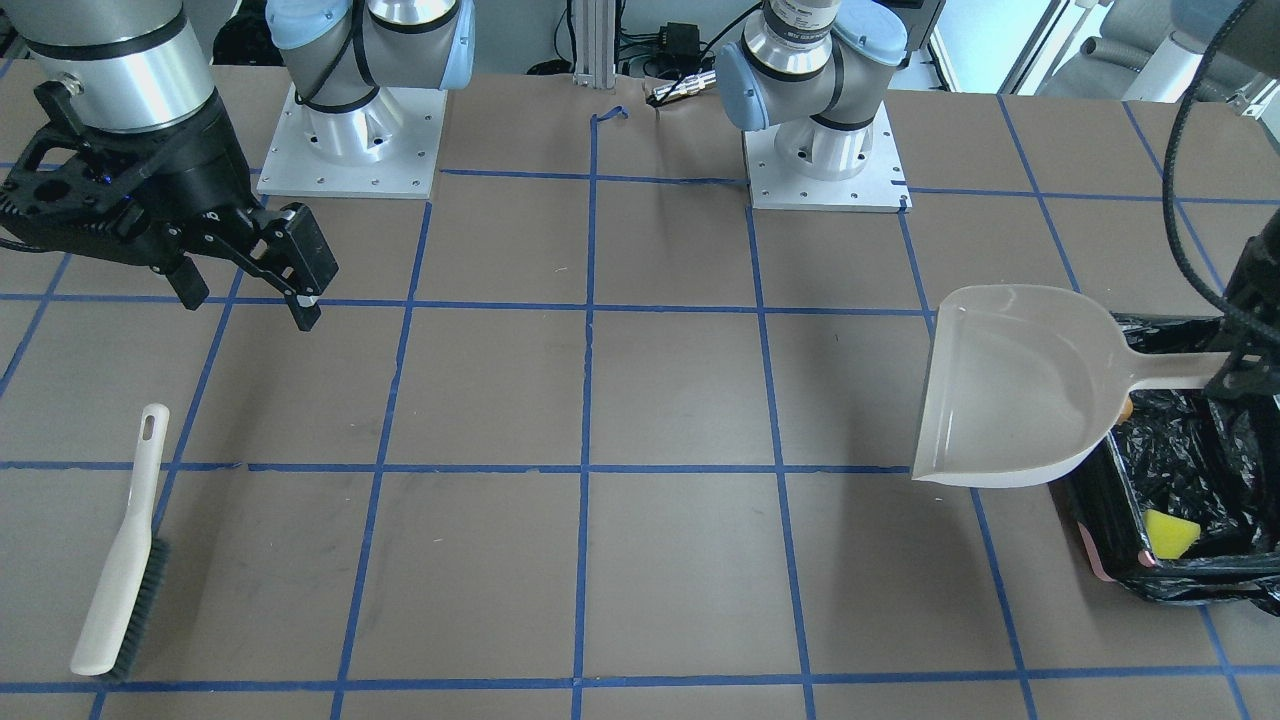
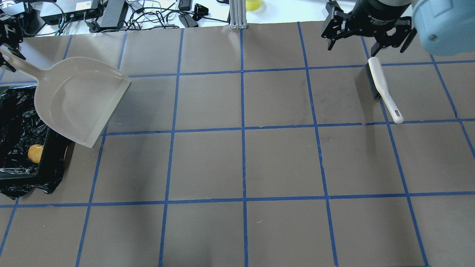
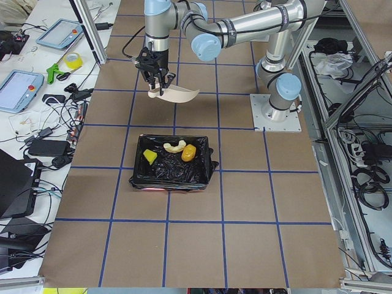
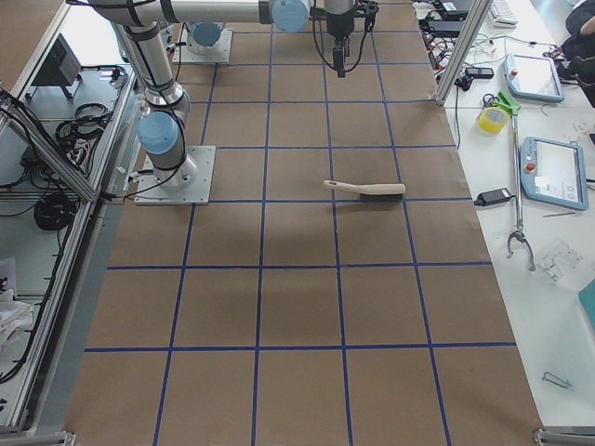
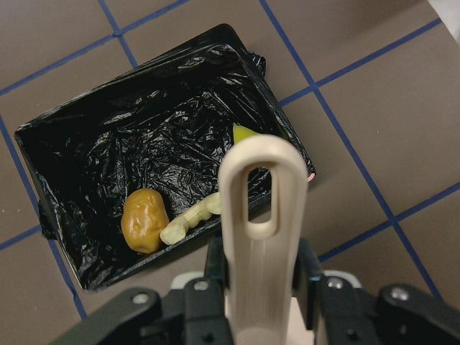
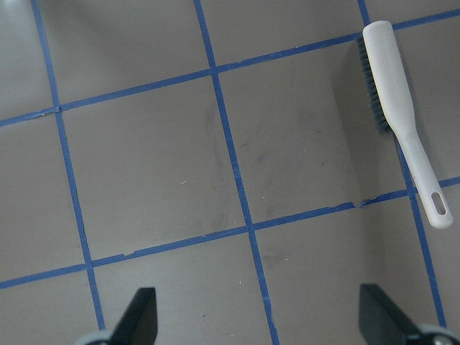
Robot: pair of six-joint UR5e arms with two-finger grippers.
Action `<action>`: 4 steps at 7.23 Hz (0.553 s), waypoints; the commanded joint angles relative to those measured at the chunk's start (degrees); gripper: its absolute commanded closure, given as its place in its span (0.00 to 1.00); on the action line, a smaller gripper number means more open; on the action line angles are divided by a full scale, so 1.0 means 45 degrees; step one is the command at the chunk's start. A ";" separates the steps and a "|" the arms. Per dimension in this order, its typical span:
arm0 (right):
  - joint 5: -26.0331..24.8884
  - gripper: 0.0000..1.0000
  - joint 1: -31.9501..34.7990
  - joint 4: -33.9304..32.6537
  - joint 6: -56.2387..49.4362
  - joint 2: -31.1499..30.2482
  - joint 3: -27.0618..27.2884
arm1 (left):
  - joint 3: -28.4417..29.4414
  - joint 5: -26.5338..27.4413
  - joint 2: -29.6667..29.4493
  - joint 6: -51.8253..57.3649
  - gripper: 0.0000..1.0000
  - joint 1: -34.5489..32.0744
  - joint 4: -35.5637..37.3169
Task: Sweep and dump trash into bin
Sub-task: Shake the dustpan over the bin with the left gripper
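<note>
Overhead exterior view: an empty beige dustpan [image 2: 79, 100] hangs tilted over one corner of the black-lined bin [image 5: 108, 158], hiding part of it, with the left claw [image 5: 259, 284] clamped on its handle. Inside lies the trash [image 3: 174, 147] (bread roll [image 5: 144, 219], croissant half [image 5: 190, 221], yellow-green wedge [image 1: 1170, 533]). The right claw [image 1: 250, 300] — jaws spread wide — hangs near the brush [image 2: 382, 89] lying on the desk [image 2: 241, 163].

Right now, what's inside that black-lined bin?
A bread roll, a curved croissant-like piece and a yellow-green wedge lie in the bin. Anything beneath its crinkled lining is hidden.
</note>
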 commanded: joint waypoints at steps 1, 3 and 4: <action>0.0014 0.00 0.0006 -0.0013 0.0000 -0.0001 -0.0003 | -0.0595 -0.0541 -0.0410 -0.2729 1.00 -0.0639 -0.0051; 0.0033 0.00 0.0006 -0.0051 0.0000 -0.0001 -0.0003 | -0.0695 -0.1122 -0.0878 -0.4312 1.00 -0.1381 0.0125; 0.0033 0.00 0.0006 -0.0052 0.0000 0.0019 -0.0003 | -0.0696 -0.1166 -0.1326 -0.4515 1.00 -0.1462 0.0396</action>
